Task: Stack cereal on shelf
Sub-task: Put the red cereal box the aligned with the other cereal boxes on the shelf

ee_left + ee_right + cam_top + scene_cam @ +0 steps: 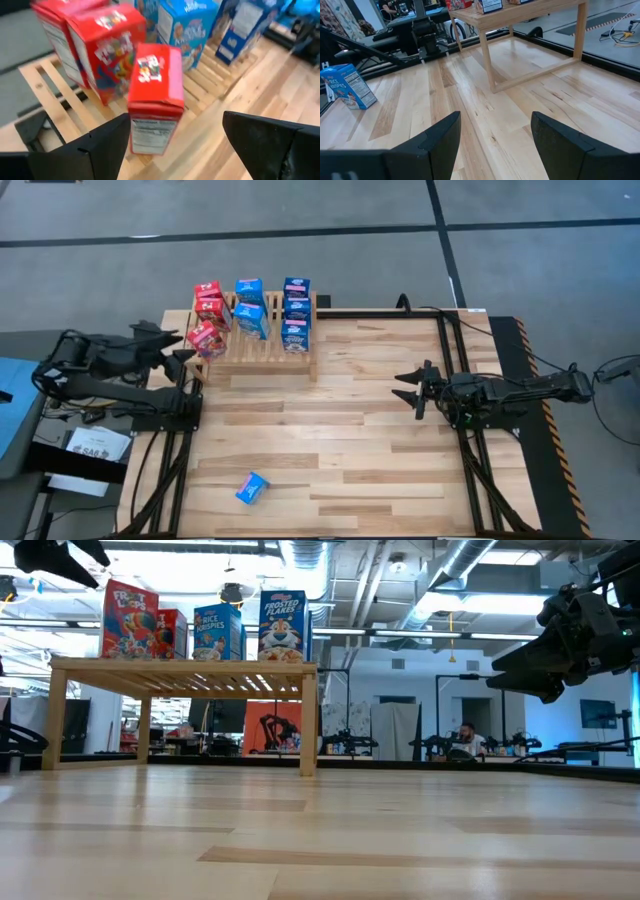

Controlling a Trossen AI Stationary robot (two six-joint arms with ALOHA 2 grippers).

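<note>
The shelf (262,358) stands at the table's far left and carries several cereal boxes upright on its slats: red ones (210,308) at its left end, light blue ones (251,320) in the middle, dark blue ones (295,312) at its right end. The nearest red box (154,95) stands at the shelf's near left corner. My left gripper (184,346) hovers open just left of that box, its fingers (102,142) short of it and apart from it. One blue box (252,487) rests on the tabletop near the front edge. My right gripper (415,390) waits open at the right, above the table.
Bare planks (340,430) lie between the shelf, the loose blue box (347,86) and the right arm. A black frame rail (455,370) runs along the table's right side. In the low view the shelf's legs (308,720) stand on the tabletop, with the room behind.
</note>
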